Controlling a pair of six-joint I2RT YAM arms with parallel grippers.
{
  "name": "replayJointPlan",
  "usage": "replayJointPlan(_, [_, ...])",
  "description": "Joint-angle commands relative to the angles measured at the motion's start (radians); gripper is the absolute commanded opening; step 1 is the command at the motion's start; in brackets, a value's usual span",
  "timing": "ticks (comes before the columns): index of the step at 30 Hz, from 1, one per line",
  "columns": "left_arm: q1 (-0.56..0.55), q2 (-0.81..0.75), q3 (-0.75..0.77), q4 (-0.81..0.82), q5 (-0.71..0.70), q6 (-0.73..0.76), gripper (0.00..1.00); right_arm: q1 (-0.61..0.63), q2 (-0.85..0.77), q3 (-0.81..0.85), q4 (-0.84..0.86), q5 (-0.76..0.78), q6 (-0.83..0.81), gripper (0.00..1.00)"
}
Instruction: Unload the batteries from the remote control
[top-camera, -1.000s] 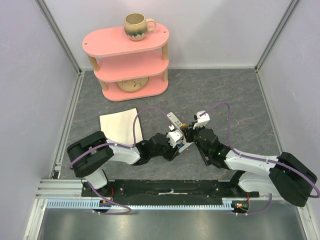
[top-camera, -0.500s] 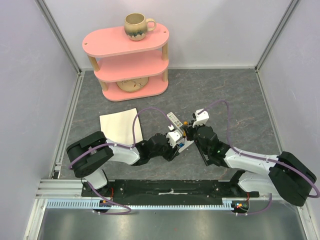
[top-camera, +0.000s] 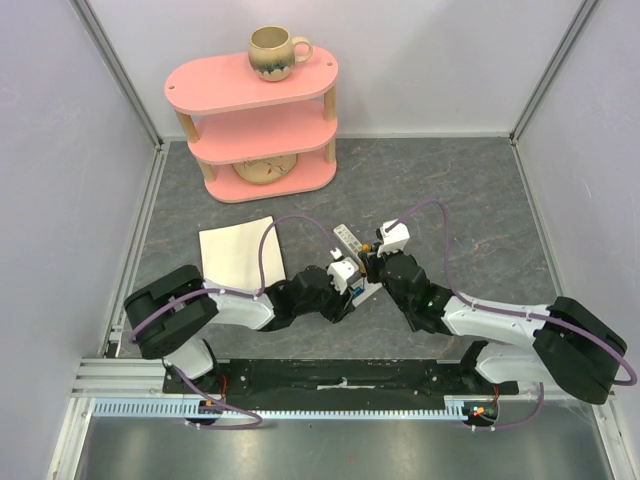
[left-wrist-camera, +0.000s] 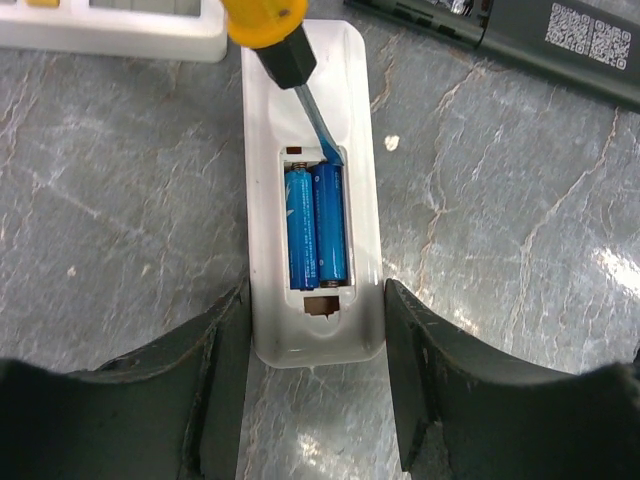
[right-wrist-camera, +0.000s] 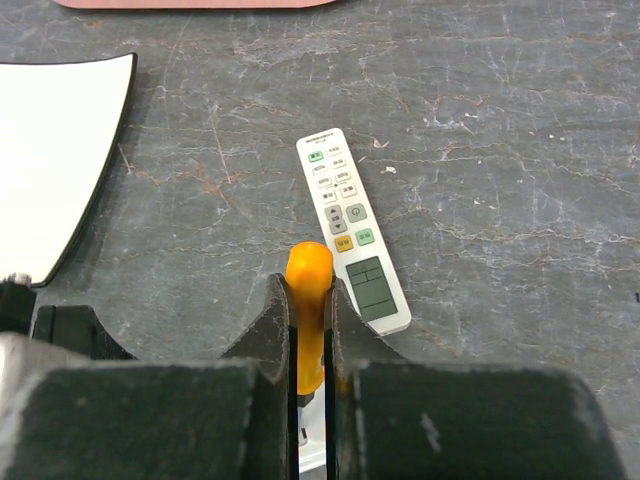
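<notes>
Grey stone table, where we worked on the white remote control.
Our left gripper squeezed the remote's near end between its jaws. Two blue batteries lay side by side inside its open back. Our right gripper pinched the orange screwdriver tight, with its tip at the batteries' far end.

the left wrist view's top edge cuts off the screwdriver handle, a second white remote and the black strip. my right gripper hides the screwdriver's blade. from above, the batteries are just a small blue patch.
</notes>
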Motion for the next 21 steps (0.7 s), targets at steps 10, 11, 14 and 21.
replayJointPlan(10, [0.096, -0.136, -0.030, -0.241, 0.015, -0.157, 0.02, 0.050, -0.079, -0.183, 0.179, 0.092, -0.018, 0.00])
replayJointPlan(11, [0.099, -0.133, -0.031, -0.241, 0.015, -0.159, 0.02, 0.055, -0.077, -0.181, 0.179, 0.097, -0.024, 0.00])
replayJointPlan(14, [0.104, -0.121, -0.035, -0.241, 0.015, -0.165, 0.02, 0.081, -0.059, -0.164, 0.163, 0.118, -0.049, 0.00])
replayJointPlan(21, [0.112, -0.104, -0.032, -0.243, 0.019, -0.174, 0.02, 0.147, 0.010, -0.115, 0.070, 0.176, -0.047, 0.00])
